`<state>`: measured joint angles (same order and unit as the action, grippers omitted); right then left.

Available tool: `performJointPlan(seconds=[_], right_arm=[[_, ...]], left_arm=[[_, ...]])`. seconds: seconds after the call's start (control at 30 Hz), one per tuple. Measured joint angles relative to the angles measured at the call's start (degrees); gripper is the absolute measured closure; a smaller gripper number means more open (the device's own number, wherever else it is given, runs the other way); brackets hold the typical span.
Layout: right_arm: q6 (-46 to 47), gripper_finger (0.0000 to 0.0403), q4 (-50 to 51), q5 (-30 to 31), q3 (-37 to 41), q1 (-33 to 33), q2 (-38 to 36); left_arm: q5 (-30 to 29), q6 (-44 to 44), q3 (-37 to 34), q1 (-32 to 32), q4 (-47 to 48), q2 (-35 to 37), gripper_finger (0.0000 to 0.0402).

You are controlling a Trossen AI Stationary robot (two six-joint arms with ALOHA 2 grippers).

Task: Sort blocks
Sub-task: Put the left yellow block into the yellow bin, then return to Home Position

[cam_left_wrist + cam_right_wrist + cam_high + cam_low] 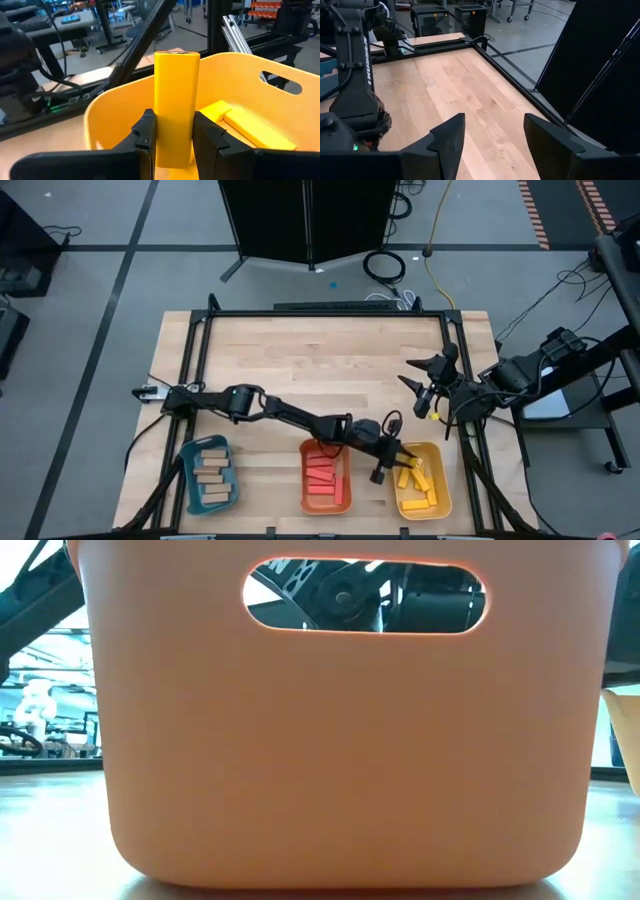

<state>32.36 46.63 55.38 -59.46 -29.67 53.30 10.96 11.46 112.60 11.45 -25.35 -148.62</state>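
My left gripper [393,458] reaches across the table to the yellow tray [437,498] and is shut on a yellow block [176,85], which hovers over the tray. More yellow blocks [250,127] lie inside that tray. Red blocks [322,477] lie in the orange tray [345,498], and tan blocks [210,472] in the blue tray [190,480]. My right gripper [420,383] waits open over the table's right side, with bare wood between its fingers [495,131]. The low view shows mostly the orange tray's wall [340,740]. My left gripper pinches the yellow block between its two fingers [146,132], which sit on the long side edges near the block's lower end [174,142]. The block stands upright across the fingers and sticks up well above them. It is lifted clear, over the yellow tray.
The three trays stand in a row along the table's near edge. A black metal frame [320,313] runs around the tabletop. The wide middle and far part of the wooden table [320,370] is bare. Cables and a dark cabinet lie beyond the far edge.
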Motion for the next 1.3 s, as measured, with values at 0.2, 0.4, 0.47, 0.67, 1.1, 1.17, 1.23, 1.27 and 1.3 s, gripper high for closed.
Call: performJointPlan(seconds=[0.2, 0.4, 0.47, 0.67, 1.1, 1.17, 1.23, 1.27, 1.3], right_arm=[[-0.42, 0.0205, 0.0, 0.0, 0.02, 0.0, 0.0], [-0.44, 0.0205, 0.0, 0.0, 0.02, 0.01, 0.0], [-0.45, 0.0205, 0.0, 0.0, 0.02, 0.01, 0.0], [-0.46, 0.0205, 0.0, 0.0, 0.02, 0.01, 0.0], [-7.34, 0.0205, -1.56, -4.13, -1.35, 0.0, -0.74], [-9.07, 0.0205, -1.6, -3.71, -2.65, 0.0, -1.22], [-10.45, 0.0205, -1.81, -3.2, -3.76, 0.0, -1.58], [-11.3, 0.0205, -2.06, -3.12, -4.2, 0.0, -1.86], [-12.1, 0.0205, -2.0, -3.14, -4.48, 0.0, -2.16]], left_arm=[[0.41, 0.0, 0.02, -0.07, 0.41, 0.0, 0.0326], [0.52, 2.28, 0.0, -0.02, 0.55, 0.0, 0.0212], [-0.14, 2.37, 0.0, -0.03, 0.5, 0.0, 0.0184], [-0.48, 2.37, 0.0, -0.05, 0.92, 0.0, 0.0152], [-2.99, 5.91, -0.07, -3.08, 27.21, 11.61, 0.0148], [-3.07, 6.61, -0.07, -4.59, 35.54, 13.78, 0.0148], [-4.01, 6.93, -0.29, -6.4, 44.21, 15.87, 0.0148], [-4.22, 6.84, -0.66, -7.4, 47.32, 16.78, 0.0148], [-4.4, 6.32, -1.43, -8.31, 50.72, 18.01, 0.0148]])
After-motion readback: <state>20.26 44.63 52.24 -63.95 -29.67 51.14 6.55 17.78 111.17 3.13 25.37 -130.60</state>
